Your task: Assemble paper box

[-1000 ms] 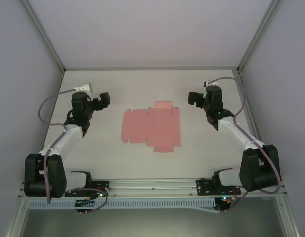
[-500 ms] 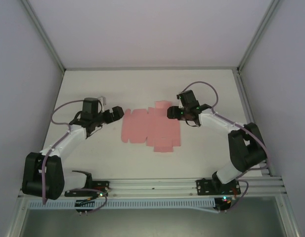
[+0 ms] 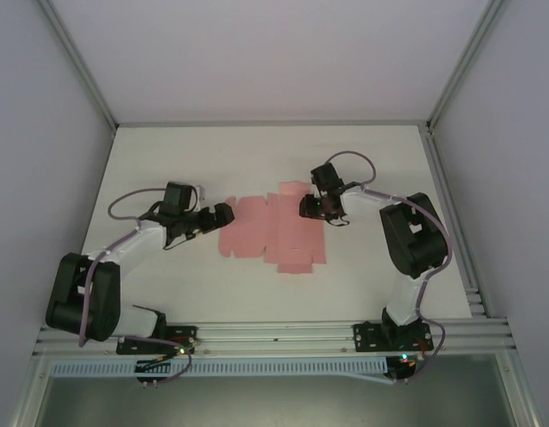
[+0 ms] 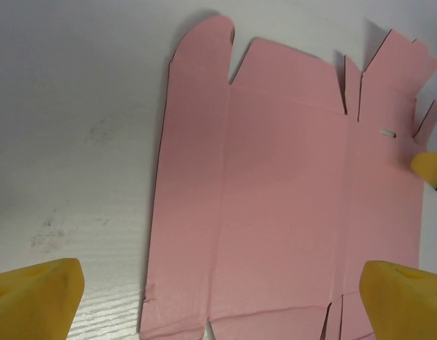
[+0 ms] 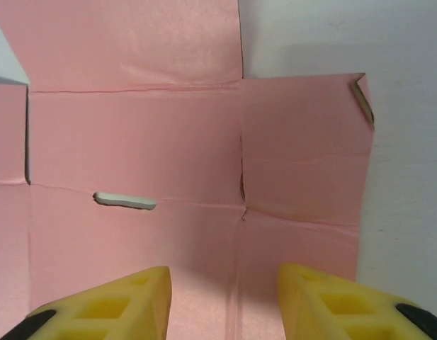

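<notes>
One table [image 3: 167, 160]; the paper box [image 3: 272, 228] lies mid-table as a flat pink die-cut sheet. Judged light, thin and floppy, so pinch an outer flap edge. Left gripper [image 3: 222, 216] gapes wide at its left border. Right gripper [image 3: 311, 207] is half-narrowed over the right panels, apparently empty, near a small slot [image 5: 125, 201].

Both arms [image 3: 127, 245] have black joints and white links. A thin purple cable [image 3: 123, 198] loops beside each one. The pincer fingers [image 5: 112, 304] are yellow.
</notes>
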Controlling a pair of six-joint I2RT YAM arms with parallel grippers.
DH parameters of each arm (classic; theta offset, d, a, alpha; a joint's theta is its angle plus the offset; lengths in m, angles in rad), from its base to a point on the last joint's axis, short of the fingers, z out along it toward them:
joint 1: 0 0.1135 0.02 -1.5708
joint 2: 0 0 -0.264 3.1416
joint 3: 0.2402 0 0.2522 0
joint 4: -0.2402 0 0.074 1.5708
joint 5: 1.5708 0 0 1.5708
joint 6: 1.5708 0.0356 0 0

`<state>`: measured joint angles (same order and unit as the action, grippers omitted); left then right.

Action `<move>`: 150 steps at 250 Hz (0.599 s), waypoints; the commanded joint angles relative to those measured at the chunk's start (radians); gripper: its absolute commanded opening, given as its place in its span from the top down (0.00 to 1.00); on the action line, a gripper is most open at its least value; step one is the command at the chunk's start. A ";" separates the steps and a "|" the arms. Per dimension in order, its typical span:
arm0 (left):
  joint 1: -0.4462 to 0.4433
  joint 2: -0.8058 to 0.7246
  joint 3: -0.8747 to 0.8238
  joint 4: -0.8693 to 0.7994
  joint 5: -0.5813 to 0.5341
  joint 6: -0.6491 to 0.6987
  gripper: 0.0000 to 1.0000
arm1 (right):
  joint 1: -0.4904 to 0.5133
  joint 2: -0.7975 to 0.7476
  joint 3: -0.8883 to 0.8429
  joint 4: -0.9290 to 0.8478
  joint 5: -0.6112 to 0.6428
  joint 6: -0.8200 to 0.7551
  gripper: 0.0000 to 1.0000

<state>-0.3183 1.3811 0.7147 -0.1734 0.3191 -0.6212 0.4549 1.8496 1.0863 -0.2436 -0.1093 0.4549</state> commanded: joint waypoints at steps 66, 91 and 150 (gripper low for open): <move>-0.064 0.077 -0.041 0.006 0.122 -0.047 0.00 | -0.065 0.007 -0.182 0.061 -0.036 0.046 0.60; -0.081 0.094 -0.040 -0.001 0.173 -0.064 0.00 | -0.064 0.003 -0.187 0.056 -0.039 0.040 0.61; -0.102 0.132 -0.034 -0.030 0.179 -0.089 0.00 | -0.065 -0.020 -0.213 0.062 -0.035 0.037 0.62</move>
<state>-0.4126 1.4830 0.6815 -0.1726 0.4595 -0.6796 0.3988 1.7947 0.9401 -0.0456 -0.1654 0.4801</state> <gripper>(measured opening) 0.997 0.383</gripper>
